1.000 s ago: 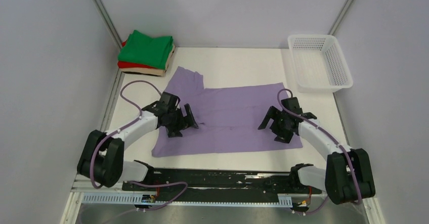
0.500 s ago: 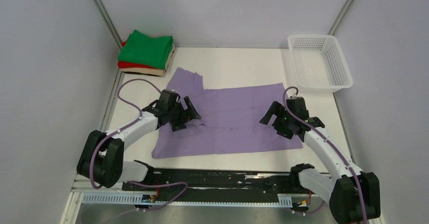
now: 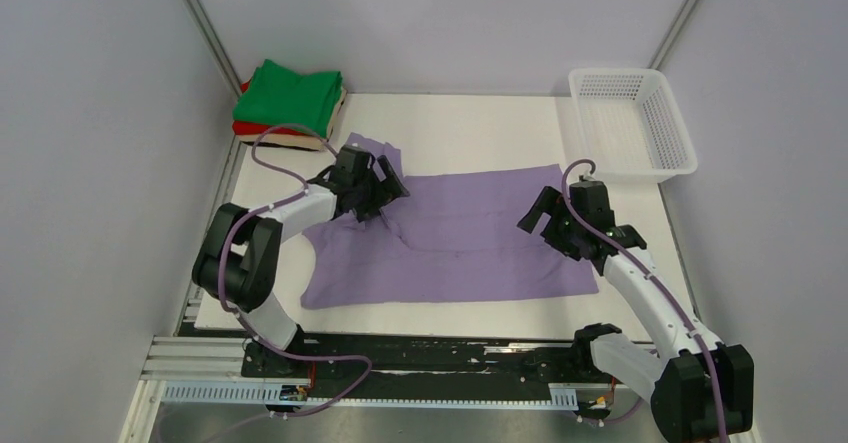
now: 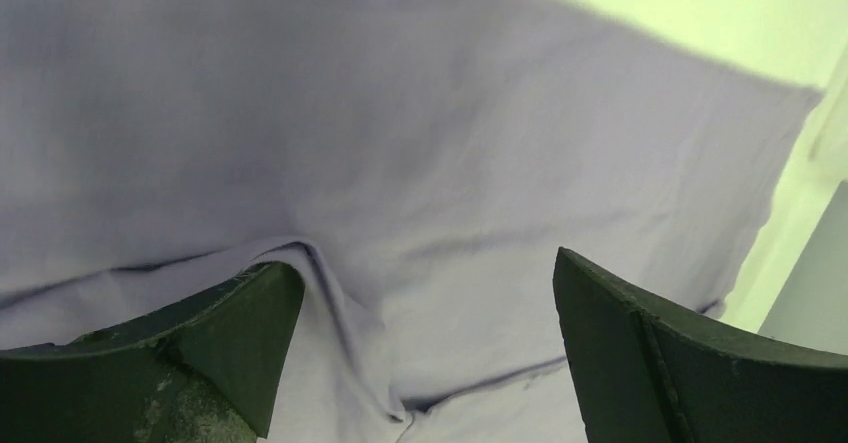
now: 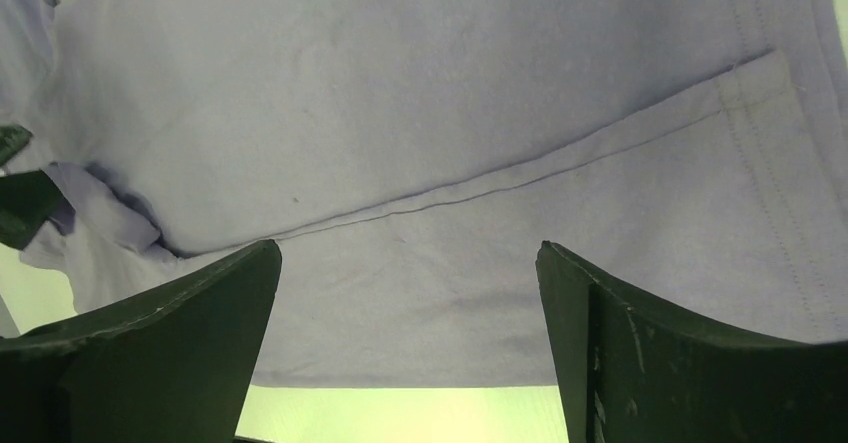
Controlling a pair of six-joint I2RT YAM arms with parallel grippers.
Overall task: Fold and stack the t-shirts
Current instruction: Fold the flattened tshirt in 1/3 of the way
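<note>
A large lavender-purple t-shirt (image 3: pixel 460 238) lies spread on the white table, partly folded, with one sleeve sticking out at the far left. My left gripper (image 3: pixel 385 193) is open and empty, low over the shirt's far left part by that sleeve; its wrist view shows creased cloth (image 4: pixel 430 213) between the fingers. My right gripper (image 3: pixel 548 221) is open and empty over the shirt's right side; its wrist view shows a hemmed fold (image 5: pixel 500 183). A stack of folded green (image 3: pixel 293 96), red (image 3: pixel 262 129) and beige (image 3: pixel 285 142) shirts sits at the far left corner.
A white plastic mesh basket (image 3: pixel 630 123) stands at the far right corner. The table (image 3: pixel 480 123) has grey walls on three sides. A black rail with the arm bases runs along the near edge.
My left gripper has moved away from me, from the shirt's left middle to beside the sleeve. My right gripper has lifted and shifted a little farther over the right side.
</note>
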